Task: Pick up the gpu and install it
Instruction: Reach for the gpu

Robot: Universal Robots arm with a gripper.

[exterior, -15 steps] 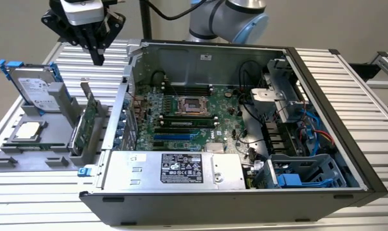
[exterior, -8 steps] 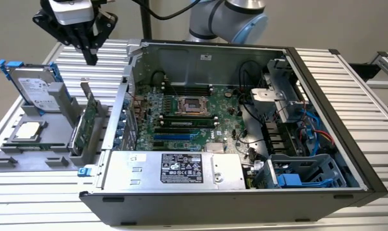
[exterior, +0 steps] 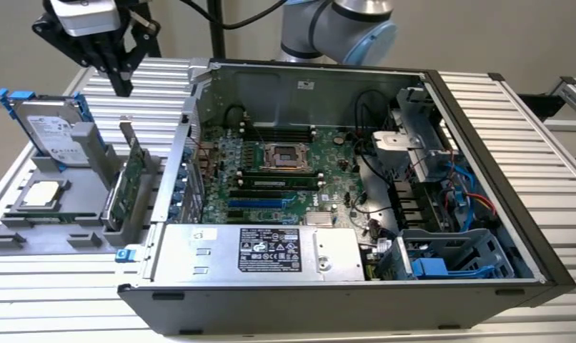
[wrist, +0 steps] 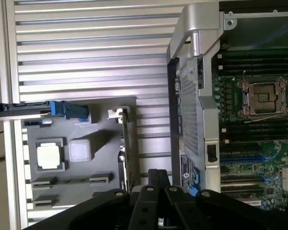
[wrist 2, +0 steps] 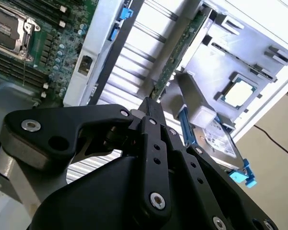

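Pincer (exterior: 124, 87) closed on nothing, hanging high over the grey rack (exterior: 40, 236) on the bench (exterior: 68, 300).

Gpu (exterior: 131, 175) stands on edge in the rack, almost straight below the pincer and well apart from it. Not yet touched.

Step in hand, my judgement: approach for the pick.
- The jaws would need to part enough to straddle the card's thin top edge.
- I'd square them across the card, not along it.
- I'd come straight down and grip the board, not the end bracket.

Room:
- 2 neighbours flank the drop. The hard drive (exterior: 51, 132) stands below on the pincer's side away from the case. The case wall (exterior: 185, 143) stands on the other side, nearer the card.
- Air above the card looks free.
- I judge the wall's rim the likeliest snag.
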